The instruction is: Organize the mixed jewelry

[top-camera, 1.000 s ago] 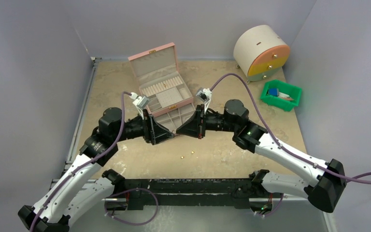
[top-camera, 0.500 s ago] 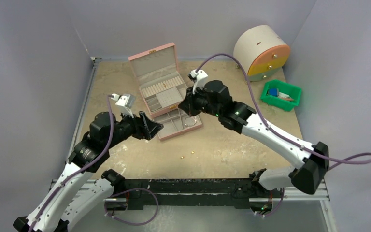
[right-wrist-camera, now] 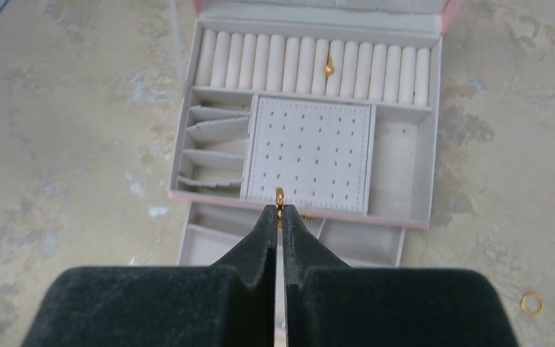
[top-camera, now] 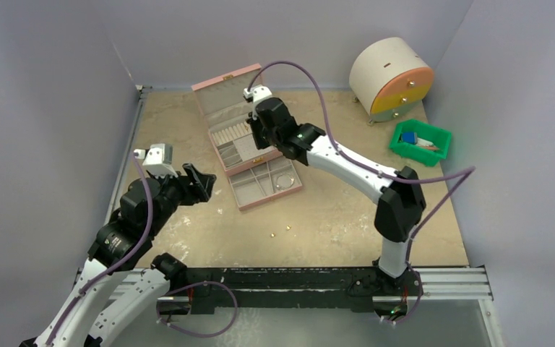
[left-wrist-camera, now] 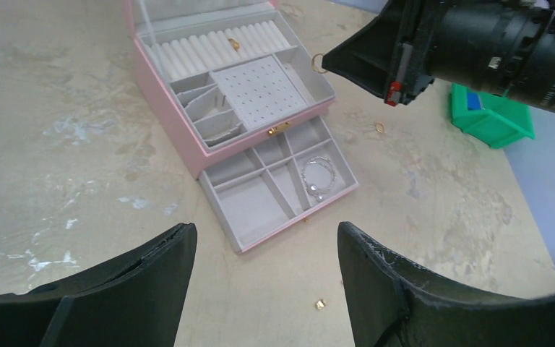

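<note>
Right gripper [right-wrist-camera: 280, 210]: jaws pressed together, clamped on a small gold ring [right-wrist-camera: 280, 196] that stands edge-on at the very tips. It hangs over the front edge of the top tray of the open pink box [left-wrist-camera: 165, 108], above the perforated stud pad [right-wrist-camera: 309, 153]. Left gripper [left-wrist-camera: 265, 230]: jaws wide apart, holding nothing and touching nothing, poised above the table [top-camera: 332, 217] just left of the box and facing it. A second ring [right-wrist-camera: 329, 67] sits between the ring rolls at the back of the tray. A third ring [right-wrist-camera: 530, 302] lies on the table right of the box. The wire bracelet [left-wrist-camera: 316, 176] lies in a right-hand compartment of the pulled-out drawer [left-wrist-camera: 253, 210]. Two gold beads [top-camera: 288, 228] lie on the table near the drawer front, apart from it.
</note>
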Controlling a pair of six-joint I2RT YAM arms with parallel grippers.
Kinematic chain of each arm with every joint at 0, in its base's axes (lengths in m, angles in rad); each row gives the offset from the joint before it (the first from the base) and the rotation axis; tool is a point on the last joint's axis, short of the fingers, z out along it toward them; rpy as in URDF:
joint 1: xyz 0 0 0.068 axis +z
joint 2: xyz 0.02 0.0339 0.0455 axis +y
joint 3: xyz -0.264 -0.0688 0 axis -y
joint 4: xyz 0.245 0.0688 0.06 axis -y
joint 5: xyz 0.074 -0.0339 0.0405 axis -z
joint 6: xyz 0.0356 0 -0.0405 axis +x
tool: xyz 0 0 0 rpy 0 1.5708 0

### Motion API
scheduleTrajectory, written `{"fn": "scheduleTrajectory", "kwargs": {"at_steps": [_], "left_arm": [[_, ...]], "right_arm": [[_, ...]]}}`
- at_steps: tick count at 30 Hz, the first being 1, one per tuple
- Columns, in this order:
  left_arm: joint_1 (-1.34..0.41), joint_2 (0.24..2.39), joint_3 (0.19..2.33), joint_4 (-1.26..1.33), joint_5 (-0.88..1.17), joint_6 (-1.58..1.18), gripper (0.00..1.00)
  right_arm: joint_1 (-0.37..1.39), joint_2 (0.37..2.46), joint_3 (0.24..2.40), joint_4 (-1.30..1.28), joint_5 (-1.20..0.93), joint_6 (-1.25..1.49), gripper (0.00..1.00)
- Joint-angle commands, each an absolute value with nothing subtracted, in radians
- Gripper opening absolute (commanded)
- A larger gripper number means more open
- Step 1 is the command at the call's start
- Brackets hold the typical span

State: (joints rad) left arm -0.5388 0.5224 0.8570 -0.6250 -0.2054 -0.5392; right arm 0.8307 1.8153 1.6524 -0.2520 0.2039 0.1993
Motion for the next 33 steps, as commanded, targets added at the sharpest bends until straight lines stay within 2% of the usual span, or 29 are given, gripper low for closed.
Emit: {"fn": "scheduleTrajectory", "kwargs": {"at_steps": [1, 6, 16, 33], "left_arm": [[-0.536, 0.512, 0.865, -0.607, -0.317, -0.547, 0.7], [-0.537, 0.507, 0.865, -0.619, -0.335, -0.549, 0.7], [-0.533, 0.476, 0.86, -0.621, -0.355, -0.551, 0.7], [-0.498, 0.472, 0.857, -0.612, -0.33, -0.546, 0.71]], "right_arm": [[0.821, 1.925, 1.812, -0.26, 0.257, 0.152, 0.0], [0.808, 2.077, 1.974, -0.291, 0.274, 0.13, 0.0], [0.764, 2.276, 2.158, -0.289, 0.215, 0.146, 0.0], [0.735, 2.382, 2.243, -0.276, 0.144, 0.178, 0.0]]}}
